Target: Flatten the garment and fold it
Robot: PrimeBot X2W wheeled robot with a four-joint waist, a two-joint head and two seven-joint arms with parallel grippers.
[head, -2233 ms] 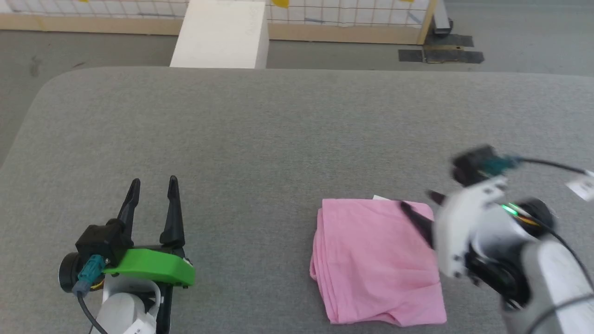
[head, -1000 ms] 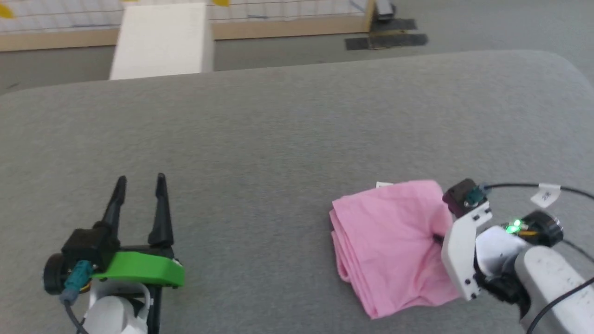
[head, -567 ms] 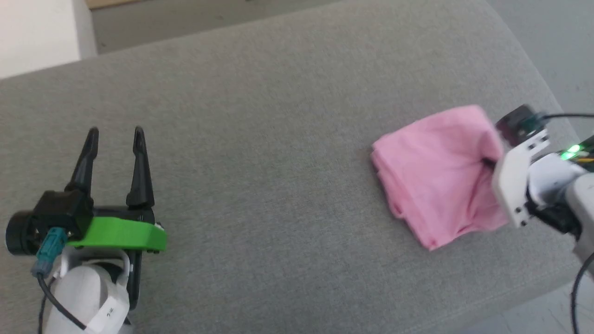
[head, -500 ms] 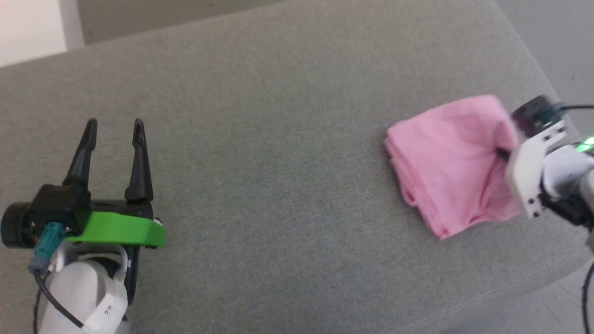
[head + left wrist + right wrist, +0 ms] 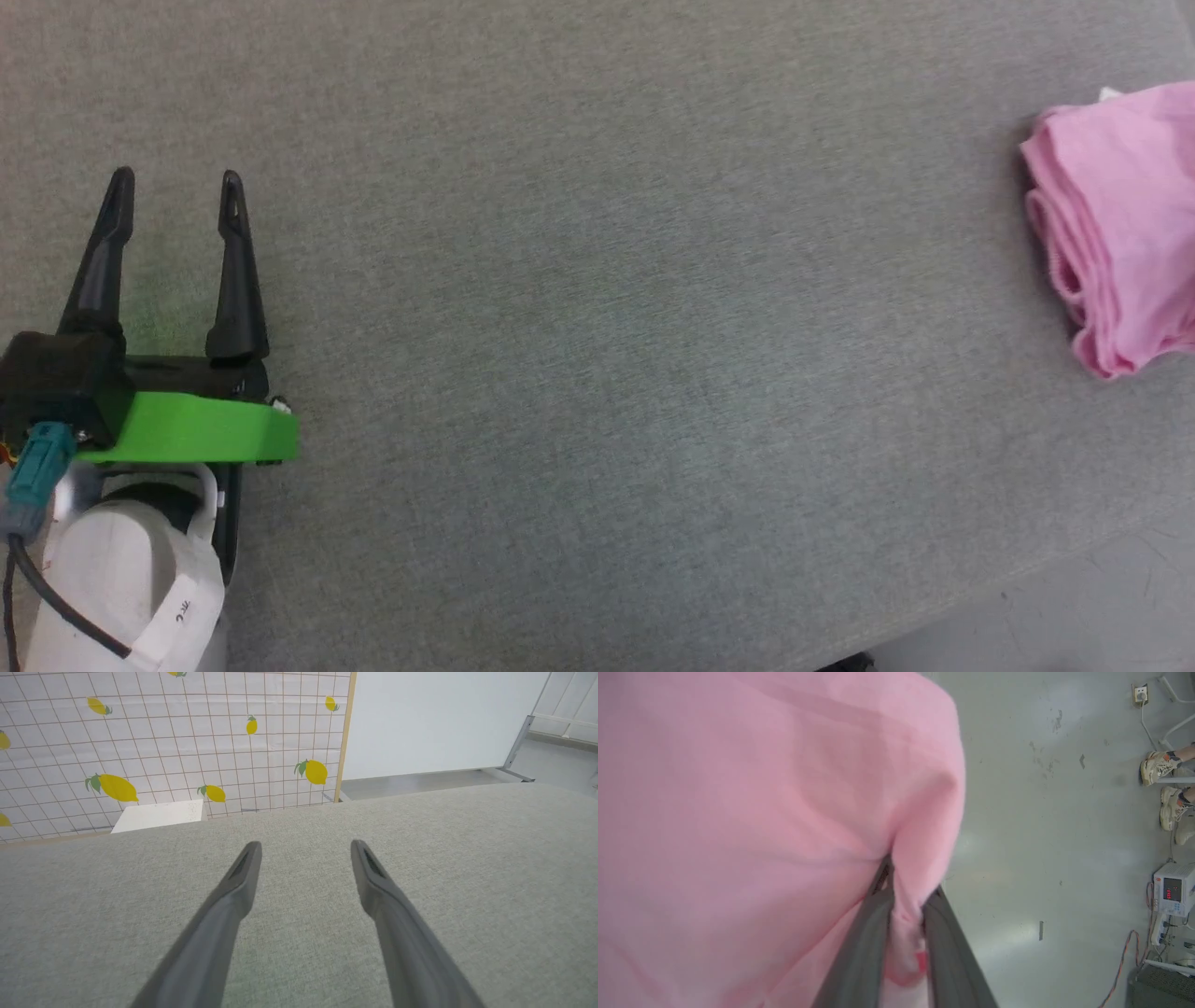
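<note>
The folded light pink garment [image 5: 1120, 224] lies at the far right of the grey table in the head view, cut off by the frame edge, with a bit of white label at its top. In the right wrist view the garment [image 5: 752, 812] spreads over the left half, and my right gripper [image 5: 908, 886] is shut on a bunched fold of it. My left gripper [image 5: 175, 182] rests open at the left of the table, far from the cloth. In the left wrist view my left gripper [image 5: 306, 851] has nothing between its fingers.
The grey padded table [image 5: 597, 308] ends at the lower right, where bare floor [image 5: 1074, 616] begins. In the right wrist view a person's shoes [image 5: 1164, 784] and a small meter box [image 5: 1174, 891] stand on the floor. A lemon-print screen [image 5: 173, 742] stands beyond the table.
The head camera has swung, so the garment now sits at the frame's right edge and the right arm has left the picture. The right gripper still holds the cloth. The left gripper stays open.
</note>
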